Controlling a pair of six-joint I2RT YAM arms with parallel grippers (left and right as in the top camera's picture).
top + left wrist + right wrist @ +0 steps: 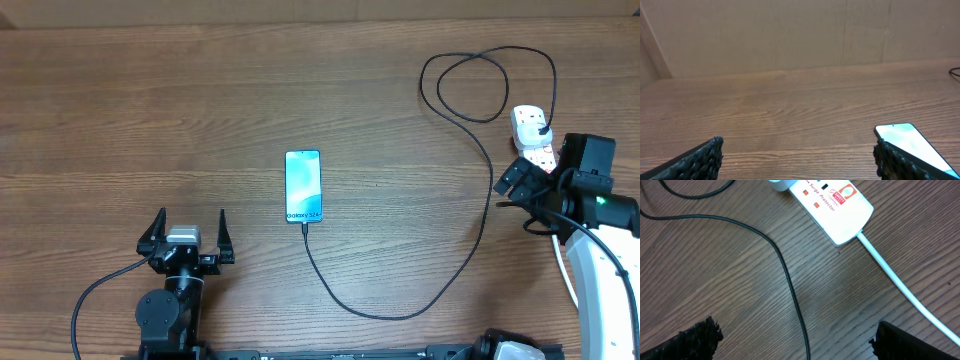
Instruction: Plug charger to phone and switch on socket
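Your right gripper (795,329) gapes empty beside the white elongated power strip (840,211). Left gripper (190,218) likewise, near the slim blue-screened smartphone (303,186).

The right wrist view cuts the socket (837,207) off at the picture's top edge, but one of its outlets is in sight. The white cord (900,276) leaving the socket runs out at the right edge, and the charger (788,282) beside the socket runs out at the left and bottom edges. From overhead, the right gripper (522,172) covers one end of the socket, whose switches are too small to read. At the charger's end farthest from the socket, the tip is plugged into the phone.
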